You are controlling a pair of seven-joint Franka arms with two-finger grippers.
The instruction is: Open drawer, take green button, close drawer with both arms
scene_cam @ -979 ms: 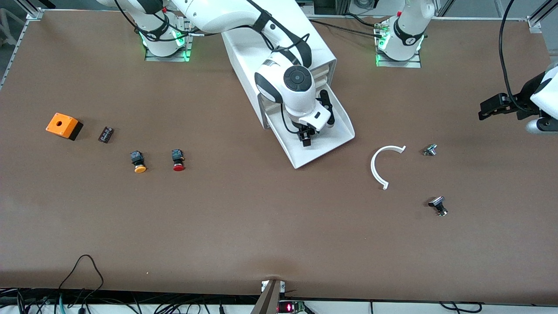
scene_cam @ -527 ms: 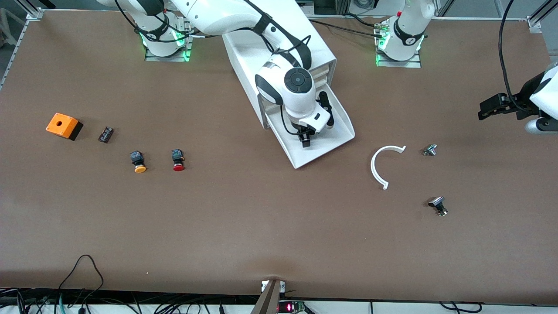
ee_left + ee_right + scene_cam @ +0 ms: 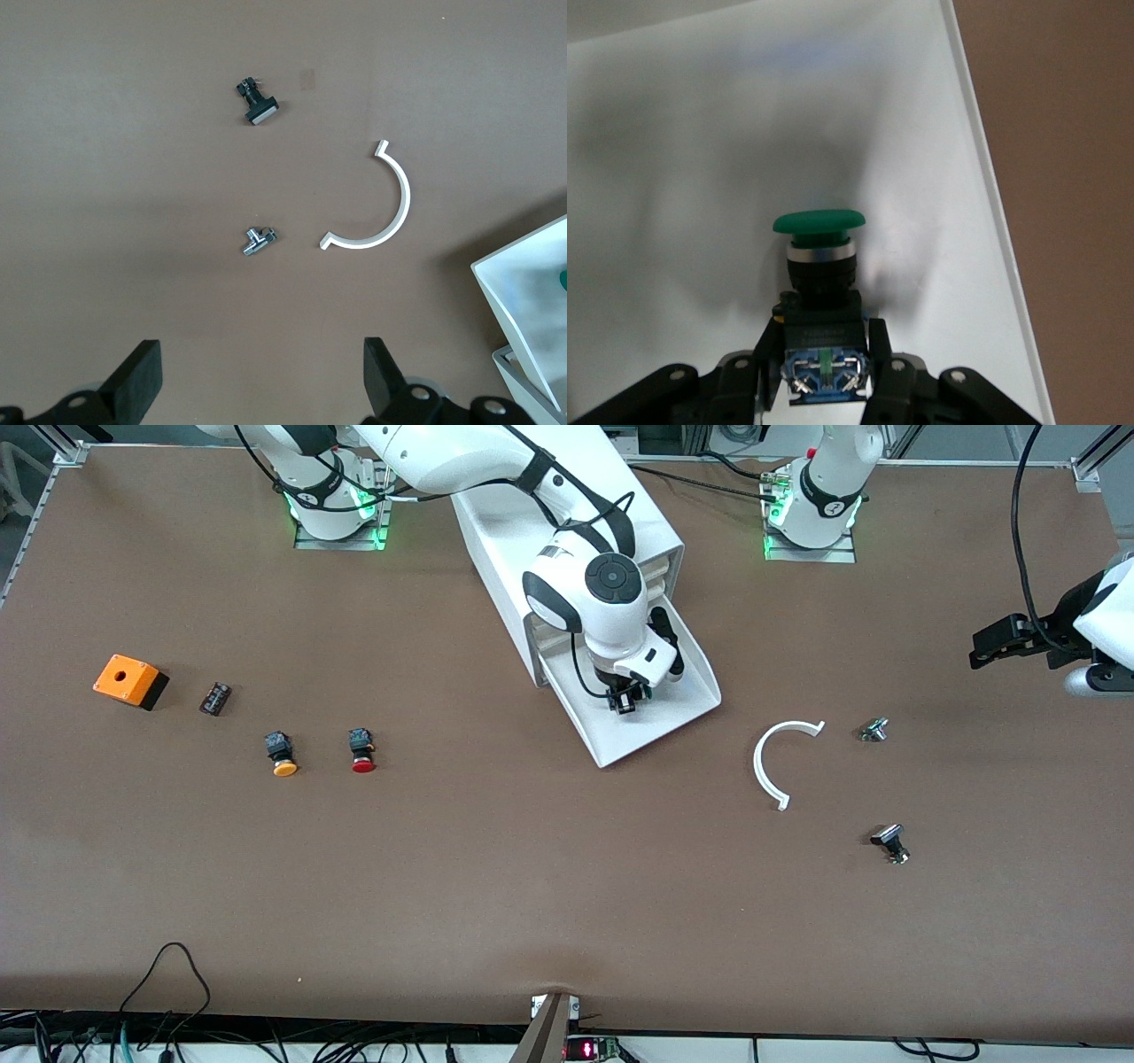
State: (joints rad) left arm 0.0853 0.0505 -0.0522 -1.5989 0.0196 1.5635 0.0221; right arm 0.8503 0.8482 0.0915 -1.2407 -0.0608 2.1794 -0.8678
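The white cabinet stands between the two arm bases, and its lower drawer is pulled out toward the front camera, a shallow white tray with raised walls. The right gripper is down inside that drawer, its fingers closed on the black body of the green button, which is the only thing seen in the tray; in the right wrist view the button's green cap points away from the gripper over the bare white drawer floor, with the drawer's side wall running close alongside. The drawers above it in the cabinet are shut. The left gripper waits with its fingers spread wide and nothing between them, high over the table top toward the left arm's end, well apart from the drawer. Below it on the table lie a white curved clip, a small metal fitting and a black-headed part. Toward the right arm's end of the table, well away from both grippers, sit a red button, an orange button, a small black part and an orange box.
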